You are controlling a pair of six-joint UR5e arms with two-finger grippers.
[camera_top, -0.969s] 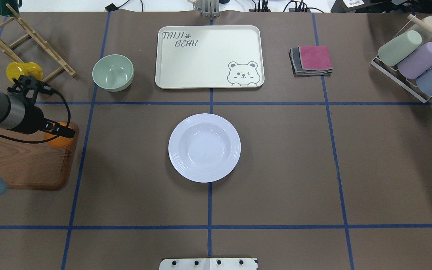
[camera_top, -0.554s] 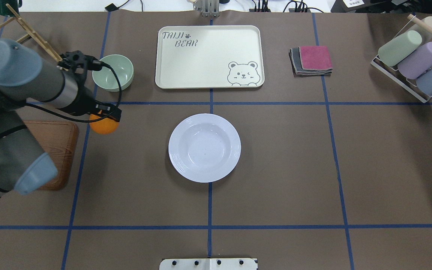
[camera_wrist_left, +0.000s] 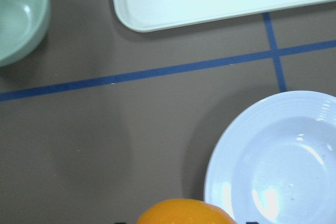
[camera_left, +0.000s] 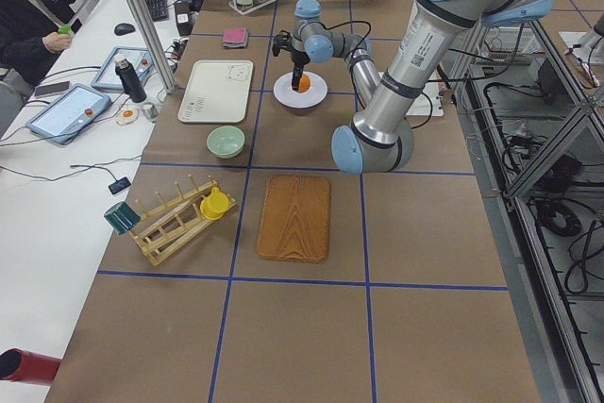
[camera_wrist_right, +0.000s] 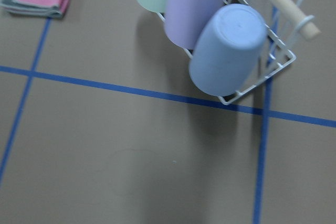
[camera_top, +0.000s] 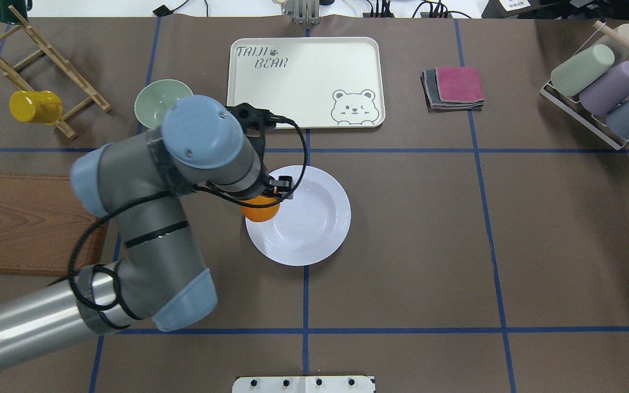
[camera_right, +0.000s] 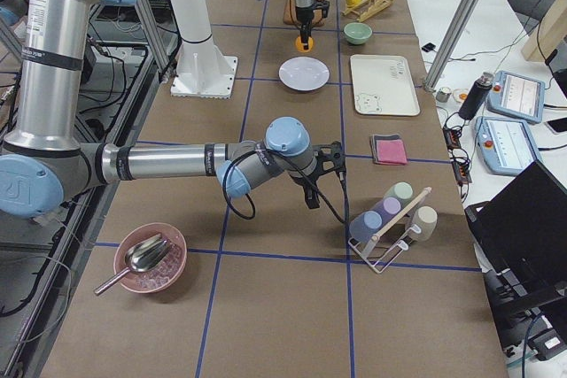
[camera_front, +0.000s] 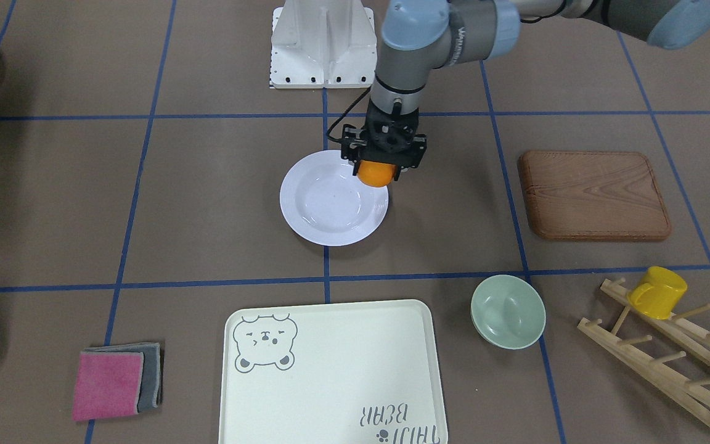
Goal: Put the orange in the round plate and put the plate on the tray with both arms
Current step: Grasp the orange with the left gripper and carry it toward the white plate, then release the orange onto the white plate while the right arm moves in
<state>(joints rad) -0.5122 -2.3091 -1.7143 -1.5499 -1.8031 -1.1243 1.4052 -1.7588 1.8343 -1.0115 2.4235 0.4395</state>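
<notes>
Clamped on the orange, the left hand hangs over the rim of the round plate and should centre over the well, then lower before releasing.

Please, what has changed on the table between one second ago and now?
The left tool, holding the orange, carried it from the board rightward in the overhead view, to above the left rim of the plate. It has not let go. The plate, tray and green bowl stayed in place.
</notes>
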